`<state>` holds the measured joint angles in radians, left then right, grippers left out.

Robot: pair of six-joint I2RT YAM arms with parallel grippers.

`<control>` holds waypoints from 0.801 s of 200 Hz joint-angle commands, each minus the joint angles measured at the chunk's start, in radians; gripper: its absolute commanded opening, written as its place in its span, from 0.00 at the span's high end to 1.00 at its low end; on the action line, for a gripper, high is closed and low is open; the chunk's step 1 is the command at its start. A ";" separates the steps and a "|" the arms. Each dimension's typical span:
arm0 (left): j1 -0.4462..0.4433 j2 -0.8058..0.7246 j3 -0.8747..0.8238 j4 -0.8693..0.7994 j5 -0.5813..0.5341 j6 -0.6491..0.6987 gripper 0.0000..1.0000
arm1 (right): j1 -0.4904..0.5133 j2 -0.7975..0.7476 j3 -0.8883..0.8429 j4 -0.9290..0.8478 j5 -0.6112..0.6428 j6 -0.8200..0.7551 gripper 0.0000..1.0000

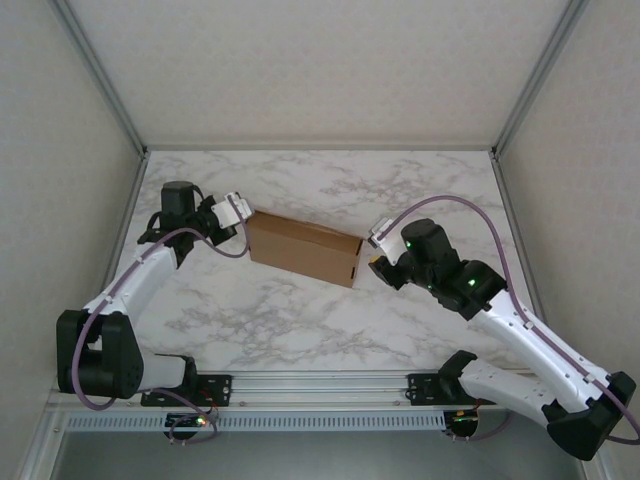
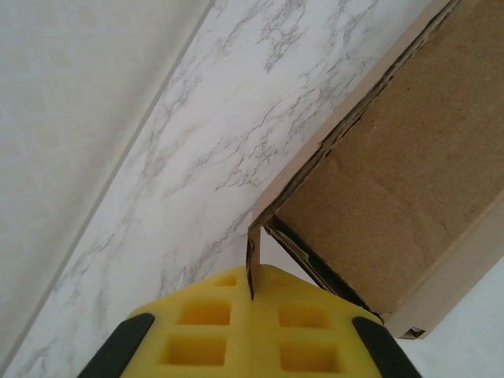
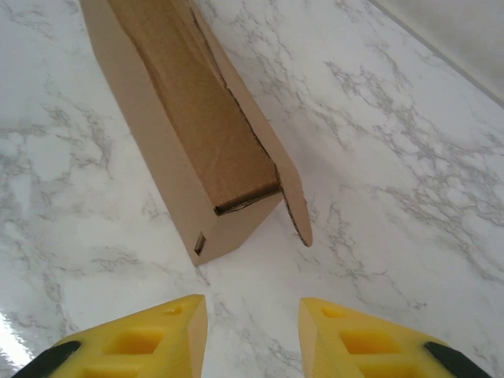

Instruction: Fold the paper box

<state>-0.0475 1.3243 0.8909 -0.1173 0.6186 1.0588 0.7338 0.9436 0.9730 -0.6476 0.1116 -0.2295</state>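
brown paper box (image 1: 303, 249) pinched at its left end

the box lies on the marble table (image 1: 300, 330), about midway between the left and right edges and somewhat nearer the far edge, its length slanting from far left to near right. the left gripper (image 2: 252, 294) is clenched on a thin cardboard flap (image 2: 253, 256) at the box's left end, yellow fingers pressed together on it. the right gripper (image 3: 252, 315) sits just off the box's right end, fingers parted, holding nothing, clear of the cardboard. a rounded tab (image 3: 297, 213) juts out there.
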 commanded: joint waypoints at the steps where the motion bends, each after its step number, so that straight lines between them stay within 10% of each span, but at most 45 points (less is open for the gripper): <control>1: -0.010 0.003 0.033 -0.022 0.023 0.004 1.00 | 0.009 0.014 0.038 0.009 0.065 -0.043 0.63; 93: -0.022 -0.039 -0.006 0.011 0.006 -0.008 1.00 | 0.005 0.204 0.085 0.040 0.101 -0.142 0.56; 160: -0.037 -0.070 -0.051 0.036 -0.013 -0.018 1.00 | -0.033 0.319 0.124 0.045 0.121 -0.148 0.74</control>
<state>-0.0738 1.2854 0.8677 -0.1020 0.6121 1.0542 0.7101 1.2461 1.0653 -0.6128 0.1963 -0.3714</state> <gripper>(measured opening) 0.050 0.275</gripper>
